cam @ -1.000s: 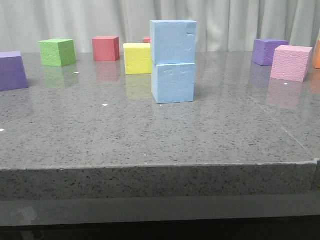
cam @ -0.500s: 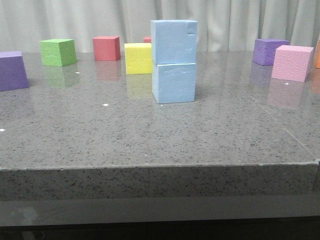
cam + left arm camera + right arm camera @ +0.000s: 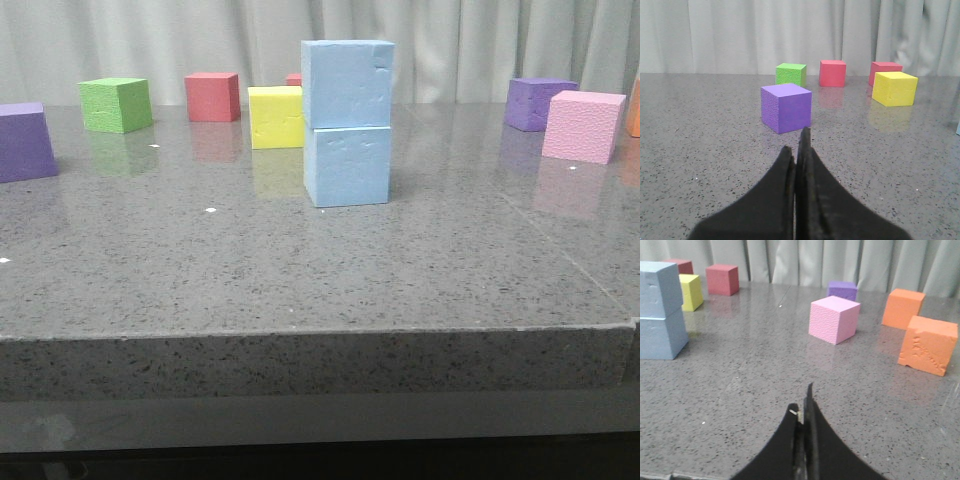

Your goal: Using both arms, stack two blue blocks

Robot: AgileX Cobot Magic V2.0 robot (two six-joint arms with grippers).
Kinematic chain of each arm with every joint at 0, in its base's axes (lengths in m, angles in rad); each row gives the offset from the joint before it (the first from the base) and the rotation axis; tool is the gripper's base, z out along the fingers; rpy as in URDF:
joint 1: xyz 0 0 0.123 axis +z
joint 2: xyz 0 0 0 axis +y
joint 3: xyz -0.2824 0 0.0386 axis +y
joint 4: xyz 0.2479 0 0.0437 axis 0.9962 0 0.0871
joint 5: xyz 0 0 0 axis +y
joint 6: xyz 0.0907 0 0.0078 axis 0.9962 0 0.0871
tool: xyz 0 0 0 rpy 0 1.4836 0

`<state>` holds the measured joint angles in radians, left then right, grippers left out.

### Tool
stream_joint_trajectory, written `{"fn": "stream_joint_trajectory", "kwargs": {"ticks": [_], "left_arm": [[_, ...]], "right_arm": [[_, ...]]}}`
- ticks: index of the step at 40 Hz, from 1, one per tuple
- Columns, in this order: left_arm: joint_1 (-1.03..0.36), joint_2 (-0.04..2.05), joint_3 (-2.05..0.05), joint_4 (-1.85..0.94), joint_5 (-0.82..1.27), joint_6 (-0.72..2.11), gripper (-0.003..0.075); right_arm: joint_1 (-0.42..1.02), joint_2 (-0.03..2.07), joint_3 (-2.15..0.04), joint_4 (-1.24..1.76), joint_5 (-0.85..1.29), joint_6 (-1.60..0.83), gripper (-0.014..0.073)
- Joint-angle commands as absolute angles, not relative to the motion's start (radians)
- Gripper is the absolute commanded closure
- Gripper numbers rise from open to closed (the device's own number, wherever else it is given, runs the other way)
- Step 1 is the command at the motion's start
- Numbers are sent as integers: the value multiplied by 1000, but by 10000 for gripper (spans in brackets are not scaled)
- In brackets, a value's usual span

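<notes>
**Two Blue Blocks Stacked, Both End Effectors Pressed Together**

Where the grey tabletop ends in a thick near edge, we see a wide bare stretch between that edge and the stack. We find the upper blue block sitting squarely on the lower blue block, near the middle of the tabletop, its faces almost flush with those below. Just behind and to the left of the stack stands a yellow cube, close but apart from it. Farther left are a red cube, a green cube and a purple cube at the left border. To the right, well apart from the stack, sit a pink cube and a second purple cube behind it.

We can make out only a sliver of another red cube behind the stack, and an orange cube is cut off at the right border of the front view. Neither arm shows in the front view.

From the wrist cameras, our left end effector hangs low over the tabletop, its fingers pressed together and empty, pointing toward the purple cube. Our right end effector is likewise closed on nothing, with the stack off to its left.
</notes>
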<state>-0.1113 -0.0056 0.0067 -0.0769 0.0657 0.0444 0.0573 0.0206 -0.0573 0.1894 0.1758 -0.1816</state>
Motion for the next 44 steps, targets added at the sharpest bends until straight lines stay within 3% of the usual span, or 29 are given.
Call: {"fn": "stream_joint_trajectory", "kwargs": {"ticks": [1, 30, 44], "left_arm": [[-113, -23, 5, -85, -17, 35, 739], [-113, -23, 5, -85, -17, 35, 739], [-113, -23, 5, -85, -17, 35, 739]], "right_arm": [[44, -16, -28, 185, 25, -189, 661], [28, -29, 22, 193, -33, -187, 661], [27, -29, 22, 73, -41, -18, 661]]}}
